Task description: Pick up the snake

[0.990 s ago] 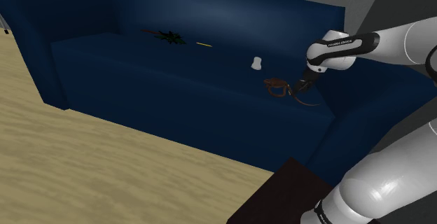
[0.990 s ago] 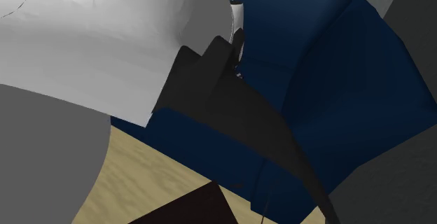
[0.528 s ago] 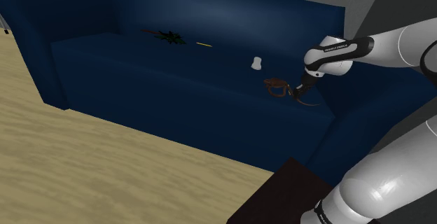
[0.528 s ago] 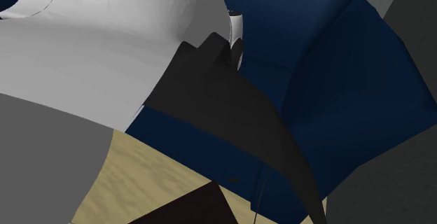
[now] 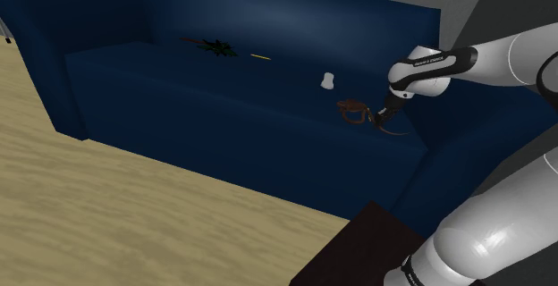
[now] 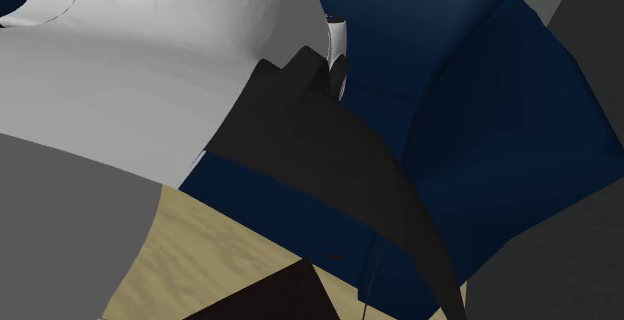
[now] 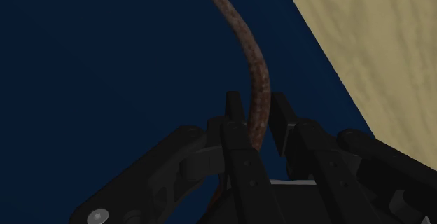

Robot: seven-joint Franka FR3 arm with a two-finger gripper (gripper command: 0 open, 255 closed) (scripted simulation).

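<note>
1. The slim, mottled reddish-brown snake (image 5: 358,112) lies on the seat of the deep navy-blue upholstered sofa (image 5: 179,88), toward the shoulder view's right and near the seat's front edge.
2. The all-black two-finger gripper (image 5: 386,114) is down at the snake's near end. In the wrist view the gripper (image 7: 257,109) is open around the snake (image 7: 253,68), with a finger on each side of the body.
3. Reaching looks done, but the grasp is still to be closed. The lift is left too, since the snake's coils appear to rest on the cushion.
4. No container is among these things. A small white lumpy object (image 5: 327,81), a thin yellow stick (image 5: 260,56) and a dark spiky thing (image 5: 215,46) all lie bare on the seat, well apart from the gripper.
</note>
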